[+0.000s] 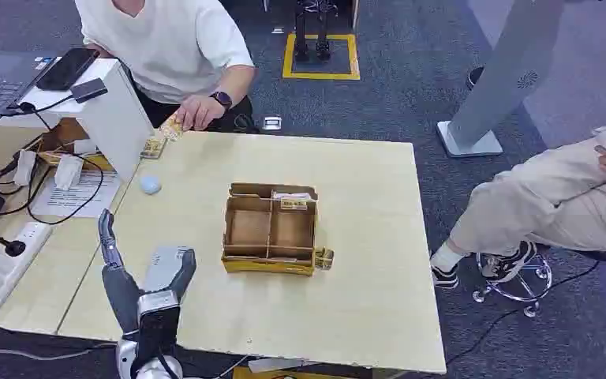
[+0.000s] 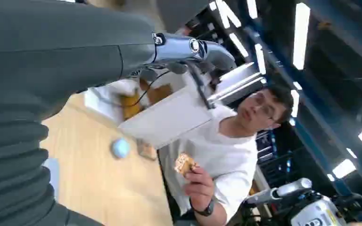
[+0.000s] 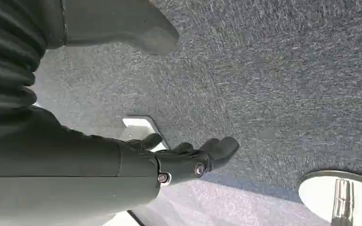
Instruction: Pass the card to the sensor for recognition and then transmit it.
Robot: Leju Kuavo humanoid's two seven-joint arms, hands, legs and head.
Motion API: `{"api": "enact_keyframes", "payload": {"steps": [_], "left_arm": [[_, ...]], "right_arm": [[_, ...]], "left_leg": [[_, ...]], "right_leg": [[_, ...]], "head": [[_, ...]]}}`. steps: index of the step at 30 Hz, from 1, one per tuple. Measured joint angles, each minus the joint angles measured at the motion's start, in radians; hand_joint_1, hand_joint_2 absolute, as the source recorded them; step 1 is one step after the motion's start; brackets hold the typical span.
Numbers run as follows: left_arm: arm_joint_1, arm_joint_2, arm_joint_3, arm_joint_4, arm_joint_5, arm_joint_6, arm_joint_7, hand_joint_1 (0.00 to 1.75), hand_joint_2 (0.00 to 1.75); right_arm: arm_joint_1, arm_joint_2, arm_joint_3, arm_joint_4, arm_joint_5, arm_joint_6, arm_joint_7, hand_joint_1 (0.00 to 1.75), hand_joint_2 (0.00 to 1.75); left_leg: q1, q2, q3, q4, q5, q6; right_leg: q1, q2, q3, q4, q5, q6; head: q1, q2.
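Two robot hands hold nothing. The left hand [image 1: 146, 288] is raised over the table's [image 1: 363, 308] near left corner, fingers apart and pointing toward twelve o'clock. The right hand [image 3: 188, 157] hangs over grey carpet, fingers loosely spread. At twelve o'clock from the left hand, across the table, a seated person's hand [image 1: 197, 110] holds the card [image 1: 172, 126]. A cardboard tray [image 1: 271, 229] sits mid-table. Judging by this, the handover has not yet happened; sensing and passing on remain.

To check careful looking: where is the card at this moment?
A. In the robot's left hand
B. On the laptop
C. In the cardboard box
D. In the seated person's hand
D: the person's hand holds the card at the table's far edge; the left hand holds nothing.
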Motion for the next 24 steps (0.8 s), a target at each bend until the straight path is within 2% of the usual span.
{"api": "enact_keyframes", "payload": {"steps": [3, 8, 12, 13, 17, 24], "left_arm": [[0.009, -0.008, 0.064, -0.043, -0.197, 0.0, -0.006, 0.0, 1.75], [0.008, -0.014, 0.131, -0.083, -0.257, 0.0, -0.009, 0.0, 1.75], [0.009, -0.015, 0.151, -0.098, -0.265, 0.0, -0.009, 0.0, 1.75], [0.008, -0.016, 0.155, -0.099, -0.277, 0.0, -0.003, 0.0, 1.75], [-0.01, -0.016, 0.163, -0.099, -0.382, 0.0, 0.086, 0.0, 1.75], [-0.124, -0.013, 0.203, -0.089, -0.546, 0.0, 0.115, 0.0, 1.75]], "right_arm": [[-0.005, 0.0, 0.02, 0.0, 0.013, 0.0, 0.011, 0.0, 1.75], [-0.019, 0.001, 0.047, 0.0, 0.027, 0.0, 0.025, 0.0, 1.75], [-0.025, 0.001, 0.062, 0.0, 0.029, 0.0, 0.028, 0.0, 1.75], [-0.026, 0.001, 0.065, 0.0, 0.031, 0.0, 0.028, 0.0, 1.75], [-0.036, 0.001, 0.08, 0.0, 0.05, 0.0, 0.035, 0.0, 1.75], [-0.063, 0.005, 0.118, 0.0, 0.1, 0.0, 0.055, 0.0, 1.75]], "left_leg": [[0.0, 0.0, 0.0, 0.0, 0.0, 0.0], [0.0, 0.0, 0.001, 0.0, 0.0, 0.0], [0.0, 0.0, 0.001, 0.0, 0.0, 0.0], [0.0, 0.0, 0.001, 0.0, 0.0, 0.0], [0.0, 0.0, 0.001, 0.0, 0.0, 0.0], [0.0, 0.0, 0.001, 0.0, 0.001, -0.001]], "right_leg": [[0.0, 0.0, 0.0, 0.0, 0.0, 0.0], [0.0, 0.0, 0.0, 0.0, 0.0, 0.0], [0.0, 0.0, 0.0, 0.0, 0.0, 0.0], [0.0, 0.0, 0.0, 0.0, 0.0, 0.0], [0.0, 0.0, 0.0, 0.0, 0.0, 0.0], [0.0, 0.001, 0.0, 0.0, 0.001, 0.0]], "head": [[0.0, 0.0], [0.0, 0.0], [0.0, 0.0], [0.0, 0.0], [0.0, 0.0], [0.0, 0.0]]}}
